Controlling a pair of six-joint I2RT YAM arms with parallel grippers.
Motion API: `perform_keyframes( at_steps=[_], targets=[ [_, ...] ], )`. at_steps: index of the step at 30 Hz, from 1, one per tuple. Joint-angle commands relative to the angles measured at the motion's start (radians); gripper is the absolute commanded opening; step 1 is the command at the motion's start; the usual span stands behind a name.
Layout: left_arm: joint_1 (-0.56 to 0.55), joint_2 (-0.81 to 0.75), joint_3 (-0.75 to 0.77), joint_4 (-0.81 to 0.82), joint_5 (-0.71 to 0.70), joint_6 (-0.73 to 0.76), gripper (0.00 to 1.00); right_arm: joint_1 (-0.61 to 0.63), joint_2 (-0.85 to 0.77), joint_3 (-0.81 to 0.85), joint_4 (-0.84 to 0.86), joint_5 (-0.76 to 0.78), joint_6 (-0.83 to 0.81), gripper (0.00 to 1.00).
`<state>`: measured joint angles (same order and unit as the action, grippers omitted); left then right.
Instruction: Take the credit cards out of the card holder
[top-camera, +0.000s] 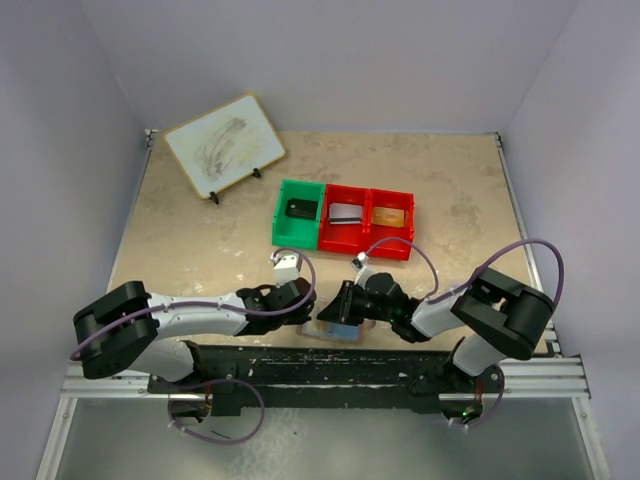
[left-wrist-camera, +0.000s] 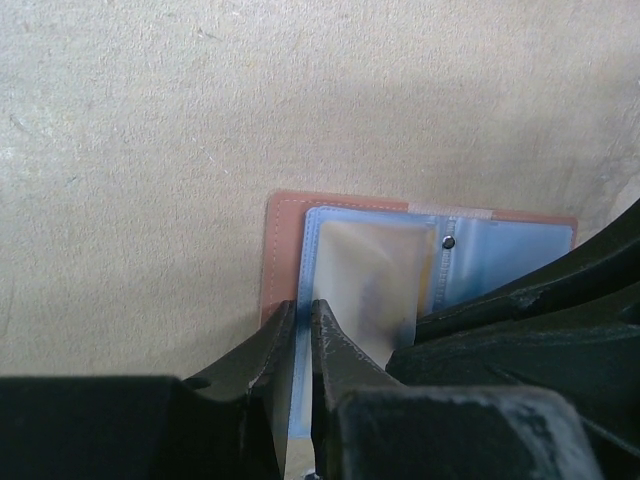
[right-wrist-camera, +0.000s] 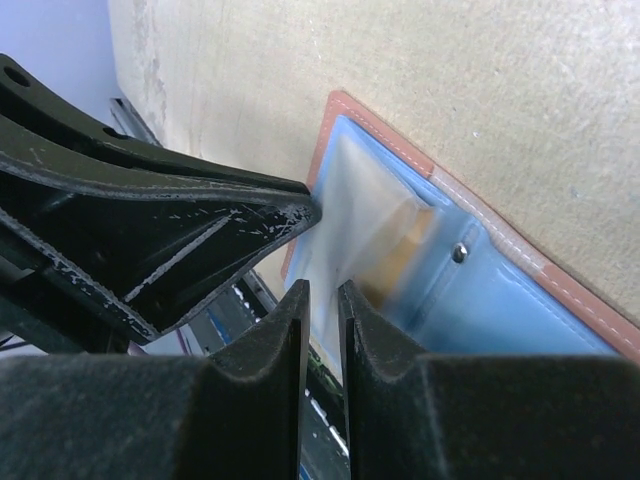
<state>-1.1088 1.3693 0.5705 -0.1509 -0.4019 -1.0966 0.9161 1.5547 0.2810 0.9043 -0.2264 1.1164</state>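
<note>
The card holder lies open on the table right at its near edge, with a tan-pink rim and pale blue inner panels. Its left pocket has a clear, frosted plastic window. My left gripper is shut on the blue edge of the left panel. My right gripper comes in from the right. Its jaws stand a narrow gap apart, at the window's lower edge. The two grippers almost touch.
A green bin with a dark object and two red bins, each with a card inside, stand in a row behind the card holder. A framed board leans at the back left. The metal rail runs just below the card holder.
</note>
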Motion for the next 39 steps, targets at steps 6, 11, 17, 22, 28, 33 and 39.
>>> perform_keyframes(
  at_steps=[6,11,17,22,28,33,39],
  targets=[
    [-0.01,-0.082,0.028,-0.053,-0.04,0.018,0.13,0.006,0.01,0.012,0.004,0.028,0.039,0.16],
    [-0.011,-0.101,0.027,-0.077,-0.053,0.013,0.13,0.006,0.029,0.009,0.007,0.038,0.045,0.0],
    [-0.01,-0.15,0.006,-0.083,-0.069,0.0,0.15,0.005,-0.029,-0.049,0.009,0.108,0.11,0.0],
    [-0.01,-0.177,-0.006,-0.061,-0.055,-0.01,0.18,0.0,-0.053,-0.1,0.065,0.125,0.138,0.0],
    [-0.011,-0.186,-0.022,-0.002,-0.009,-0.007,0.19,-0.001,-0.001,-0.162,0.251,0.114,0.186,0.0],
    [-0.011,-0.19,-0.04,0.042,0.021,-0.008,0.19,-0.002,0.021,-0.177,0.34,0.093,0.192,0.0],
    [-0.01,-0.188,-0.054,0.054,0.032,-0.018,0.19,-0.002,-0.023,-0.174,0.314,0.099,0.181,0.0]
  ],
)
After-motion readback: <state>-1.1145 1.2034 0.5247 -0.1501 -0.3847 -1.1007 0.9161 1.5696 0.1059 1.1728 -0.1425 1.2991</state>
